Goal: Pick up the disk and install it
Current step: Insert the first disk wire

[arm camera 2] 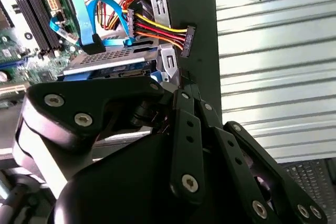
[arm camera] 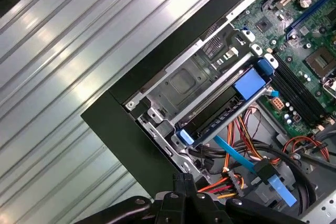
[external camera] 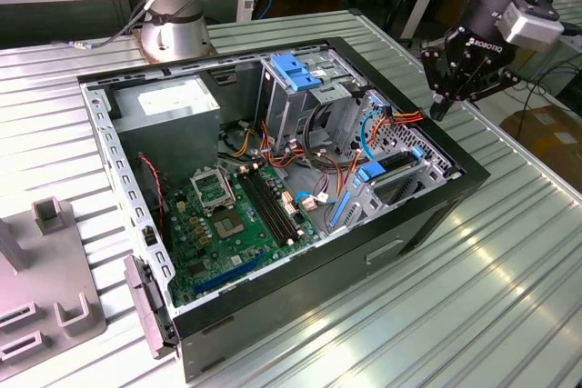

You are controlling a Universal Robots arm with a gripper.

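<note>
— Where's the disk [arm camera: 220, 116] now?

— Already in its metal bay at the corner of the open computer case [external camera: 473, 174], on the exterior view's right, blue rails showing. It looks seated, so by my judgement the install is largely done; whether it is cabled I can't say.

— And the arm?

— Its pincer [external camera: 452, 97] hangs above the case's far right edge, over the table [external camera: 509, 270], pointing down, fingers drawn together, grasping nothing.

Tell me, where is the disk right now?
The disk sits in its metal bay inside the computer case, at the exterior view's right, below the robot's hand and beside the motherboard.
</note>
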